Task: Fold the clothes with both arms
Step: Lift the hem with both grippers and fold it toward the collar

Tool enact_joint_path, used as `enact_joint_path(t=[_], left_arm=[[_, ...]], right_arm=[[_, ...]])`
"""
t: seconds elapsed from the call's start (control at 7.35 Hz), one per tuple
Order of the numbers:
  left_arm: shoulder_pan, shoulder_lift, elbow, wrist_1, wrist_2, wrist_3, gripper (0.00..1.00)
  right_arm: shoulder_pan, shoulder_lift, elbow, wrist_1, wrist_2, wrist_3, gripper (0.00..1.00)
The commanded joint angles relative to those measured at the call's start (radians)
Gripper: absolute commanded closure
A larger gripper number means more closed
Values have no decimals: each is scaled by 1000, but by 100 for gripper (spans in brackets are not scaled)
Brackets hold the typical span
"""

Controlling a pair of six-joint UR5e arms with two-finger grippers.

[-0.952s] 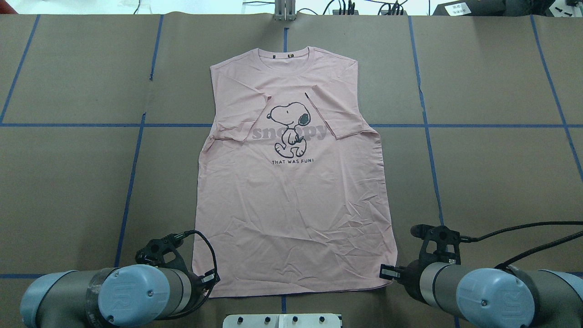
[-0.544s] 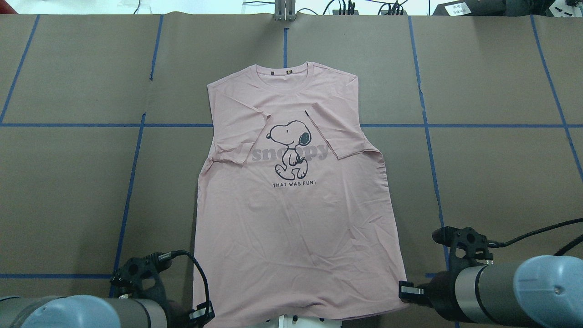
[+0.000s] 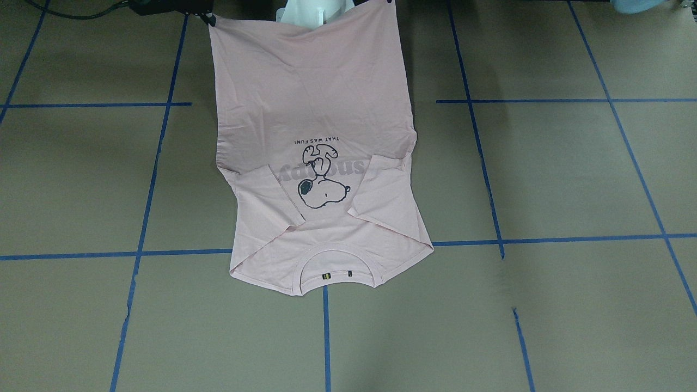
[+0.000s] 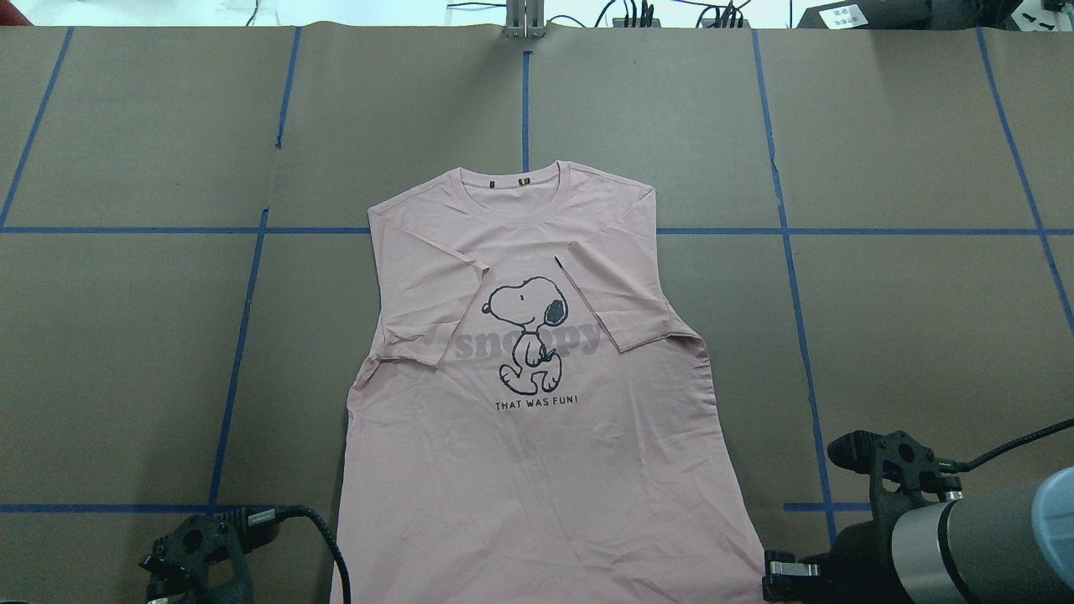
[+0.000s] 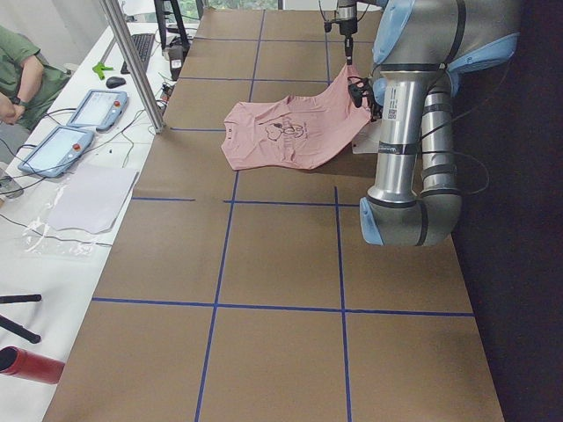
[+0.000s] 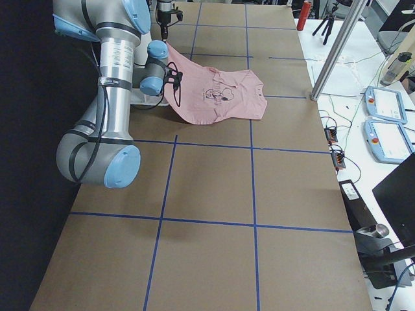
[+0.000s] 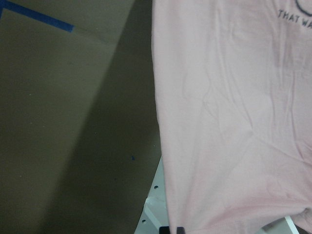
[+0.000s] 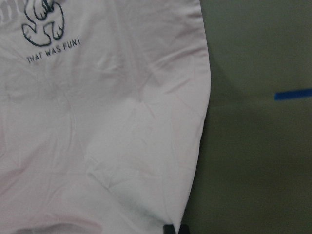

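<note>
The pale pink T-shirt (image 4: pixel 537 470) lay print-up in the centre of the overhead view. Its collar (image 4: pixel 509 180) pointed to the top of the frame and rested flat on the brown table (image 4: pixel 126 352). Both sleeves (image 4: pixel 625 294) were folded inward beside the cartoon dog (image 4: pixel 527 335). The hem ran out through the bottom edge; the side views showed it raised off the table, in front of the white pedestal (image 3: pixel 307 11). At lower right, the right gripper (image 4: pixel 770 577) had its jaws closed on one hem corner. The left gripper (image 7: pixel 174 229), only a dark tip at the bottom edge of its wrist view, pinched the other corner.
</note>
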Motion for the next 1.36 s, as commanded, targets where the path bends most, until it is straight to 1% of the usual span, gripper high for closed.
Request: enact_joint_path(t=[0.0, 0.14, 0.27, 0.41, 0.54, 0.68, 0.82, 0.95, 1.09, 1.22], left_arm=[[-159, -12, 21, -2, -5, 198, 100], [-253, -29, 73, -4, -3, 314, 100], [-348, -49, 142, -31, -5, 382, 100], [-420, -70, 243, -97, -5, 409, 100], [-496, -107, 381, -216, -8, 452, 100], [-565, -113, 522, -366, -43, 457, 100], [-635, -127, 646, -501, -82, 490, 100], [-698, -144, 731, -543, -98, 545, 100], [-728, -173, 817, -573, -98, 578, 100], [-736, -190, 891, -629, -98, 579, 100]], right_arm=[[195, 127, -129, -1, 35, -201, 100], [288, 213, -220, -5, 41, -288, 100], [379, 294, -326, -5, 45, -430, 100], [451, 374, -447, 0, 48, -520, 100], [491, 479, -565, 2, 46, -530, 100], [515, 578, -683, 6, 45, -531, 100], [547, 650, -794, 9, 48, -527, 100], [562, 699, -869, 11, 60, -539, 100], [582, 751, -954, 11, 63, -551, 100], [598, 770, -1026, 12, 80, -592, 100]])
